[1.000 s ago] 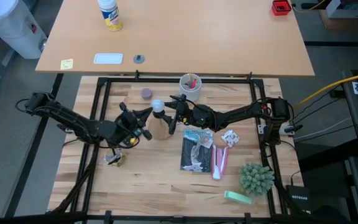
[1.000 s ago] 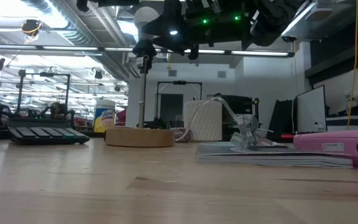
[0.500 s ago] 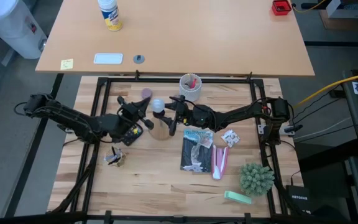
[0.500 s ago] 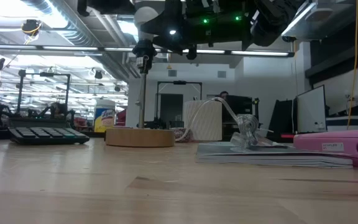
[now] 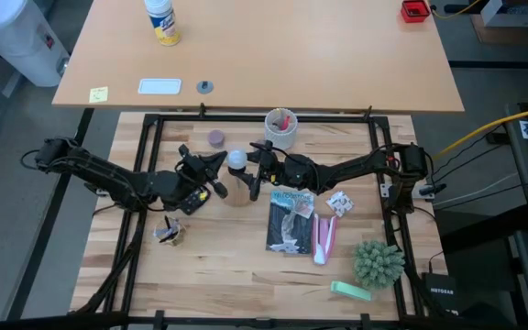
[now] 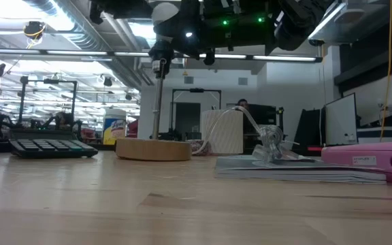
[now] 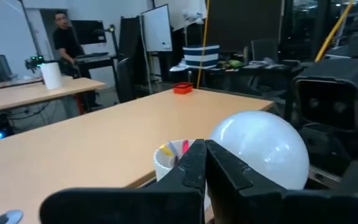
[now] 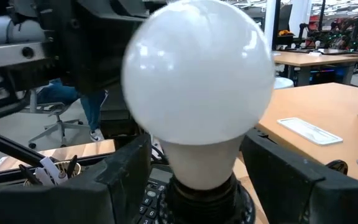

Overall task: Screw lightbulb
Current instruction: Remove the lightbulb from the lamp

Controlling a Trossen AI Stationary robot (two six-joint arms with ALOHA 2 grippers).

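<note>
The lightbulb (image 5: 236,159) (image 8: 197,74), white and frosted, stands upright in the black socket (image 6: 160,54) on top of a thin post that rises from a round wooden disc (image 6: 154,150). My right gripper (image 5: 253,170) reaches in level from the table's right, and its fingers stand loosely around the bulb below the globe. My left gripper (image 5: 222,160) is shut and comes level from the table's left. Its tips lie at the globe's left side (image 7: 260,149). My left gripper lays the side of its shut fingertips (image 7: 213,165) against the globe's left side (image 7: 229,155), level, from the table's left; a gap between them cannot be ruled out. My right gripper has the bulb's neck (image 8: 197,158) loosely between its two part-open fingers (image 8: 129,168), just above the socket, level from the table's right. The bulb stays upright in the socket.
A white cup (image 5: 280,124) holding red items stands just beyond the bulb. A dark booklet (image 5: 290,220), a pink tool (image 5: 325,238), a green plant (image 5: 379,263) and a calculator (image 6: 50,146) lie around the stand. Black frame rails (image 5: 149,183) border the board.
My left gripper has swung a little toward the far edge and come back in against the bulb's left side, staying shut. The bulb and socket top have shifted slightly toward my right gripper. The wooden disc has stayed where it was.
</note>
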